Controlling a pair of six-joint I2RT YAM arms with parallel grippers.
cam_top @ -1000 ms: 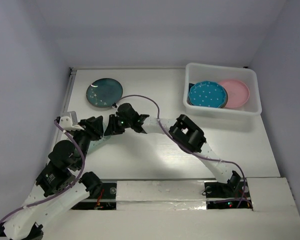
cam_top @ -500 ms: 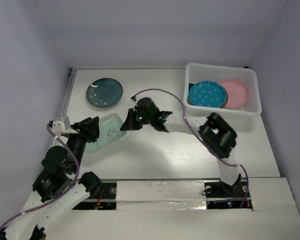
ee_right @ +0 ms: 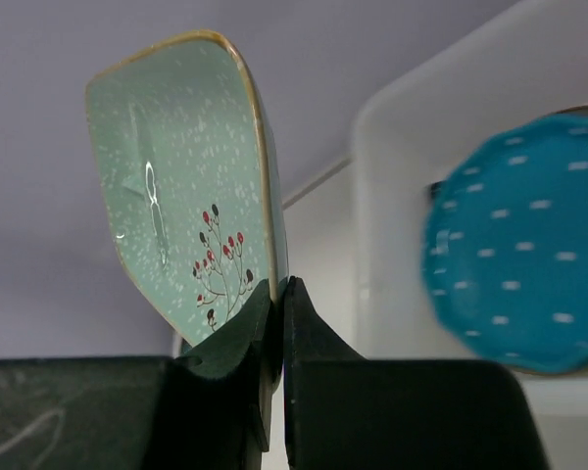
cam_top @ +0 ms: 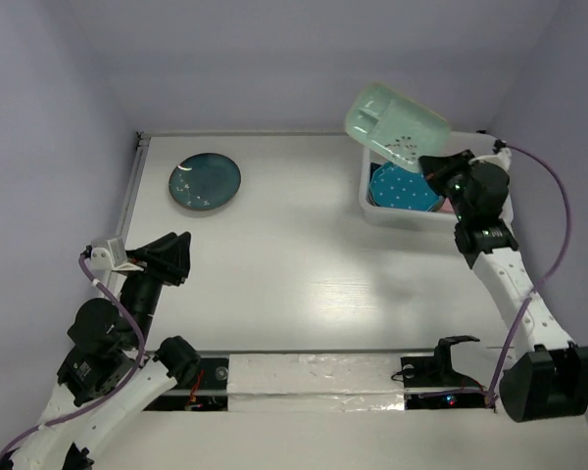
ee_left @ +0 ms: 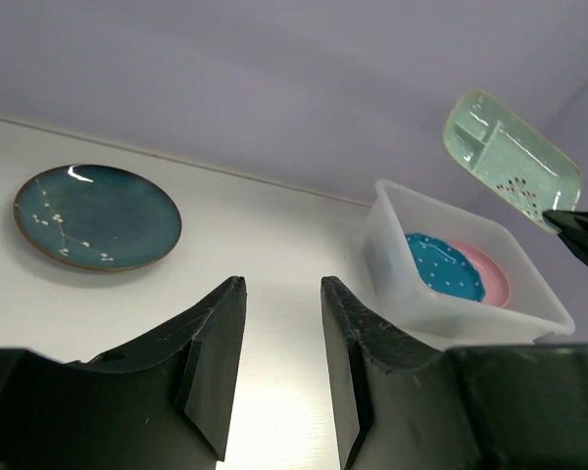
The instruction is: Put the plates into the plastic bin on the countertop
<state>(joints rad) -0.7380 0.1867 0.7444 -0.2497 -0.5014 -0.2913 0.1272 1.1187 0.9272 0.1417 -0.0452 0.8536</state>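
- The right fingers (ee_right: 237,348) are clamped together on the lower edge of the mint green plate (ee_right: 176,186), and only a narrow strip of rim sits between them.
- The left fingers (ee_left: 216,343) stand apart with nothing between them, low at the left of the overhead view.
- The mint green plate is in the air, tilted, at the upper right of the overhead view, over the plastic bin (cam_top: 372,211).
- The blue dotted plate (cam_top: 402,186) and the pink plate (ee_left: 490,279) already lie side by side in the bin.
- The dark teal plate (cam_top: 206,181) lies on the counter (cam_top: 304,264) at upper left, well apart from the bin.
- Risk: an edge pinch on a glazed rim may let the plate pivot or slip.
- Risk: released from this height, it could strike the bin wall or chip the dotted plate beneath.
- The counter is white with faint grain and is enclosed by pale lavender walls (cam_top: 274,59).
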